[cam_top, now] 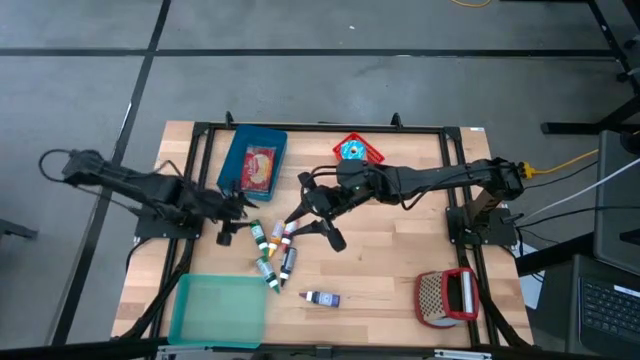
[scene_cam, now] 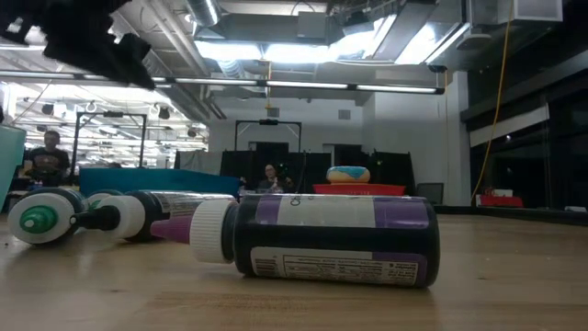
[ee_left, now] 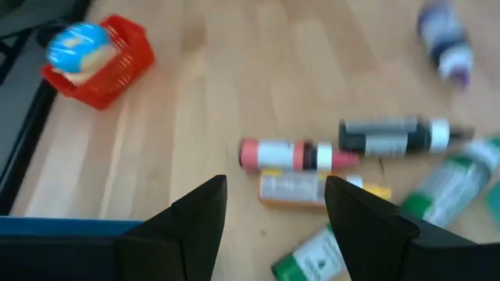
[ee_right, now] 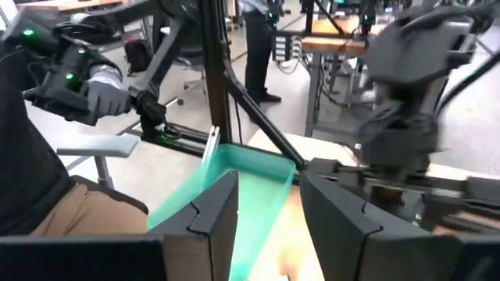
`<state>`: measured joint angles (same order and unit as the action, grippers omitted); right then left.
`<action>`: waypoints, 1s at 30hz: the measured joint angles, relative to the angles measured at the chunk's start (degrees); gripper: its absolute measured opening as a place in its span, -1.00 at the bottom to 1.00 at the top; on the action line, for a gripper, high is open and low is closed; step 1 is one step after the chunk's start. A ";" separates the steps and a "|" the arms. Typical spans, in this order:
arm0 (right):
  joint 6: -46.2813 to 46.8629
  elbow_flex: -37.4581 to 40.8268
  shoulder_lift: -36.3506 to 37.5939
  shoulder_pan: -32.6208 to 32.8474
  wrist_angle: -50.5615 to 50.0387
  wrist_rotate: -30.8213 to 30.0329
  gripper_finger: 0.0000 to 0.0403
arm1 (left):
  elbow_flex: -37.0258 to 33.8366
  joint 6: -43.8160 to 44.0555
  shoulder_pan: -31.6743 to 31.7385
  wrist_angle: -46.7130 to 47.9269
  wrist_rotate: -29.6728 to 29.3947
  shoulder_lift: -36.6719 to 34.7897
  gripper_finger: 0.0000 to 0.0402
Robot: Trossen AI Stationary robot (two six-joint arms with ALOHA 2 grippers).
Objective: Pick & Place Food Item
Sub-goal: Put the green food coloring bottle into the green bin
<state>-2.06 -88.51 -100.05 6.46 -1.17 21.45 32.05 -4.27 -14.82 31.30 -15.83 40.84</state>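
Observation:
A blue-iced doughnut lies in a small red basket at the table's far middle; the left wrist view shows the doughnut in the basket too. A red food packet lies in the blue bin. My left gripper hangs open above the table left of the bottle cluster, its fingers holding nothing. My right gripper is open in the air over the cluster's right side, with nothing between its fingers.
Several small bottles lie on their sides mid-table, and a purple one lies alone nearer the front. A teal tray stands at the near left corner. A red-and-white thing lies near right. A person sits beyond the table.

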 joint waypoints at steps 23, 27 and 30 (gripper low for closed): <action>0.10 0.00 0.00 0.04 -2.36 0.27 -0.30 | 0.02 -10.68 -8.08 1.52 -2.63 27.49 0.06; 0.08 0.00 0.00 0.04 -2.42 0.48 -0.30 | 0.02 -11.12 -8.03 1.91 -3.00 30.54 0.06; -0.13 0.00 0.00 0.04 -2.47 0.48 -0.30 | 0.13 -12.02 -7.97 1.61 -4.79 32.62 0.06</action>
<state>-2.19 -88.51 -100.05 6.50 -3.64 21.93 32.18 -16.29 -22.79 32.91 -20.61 73.47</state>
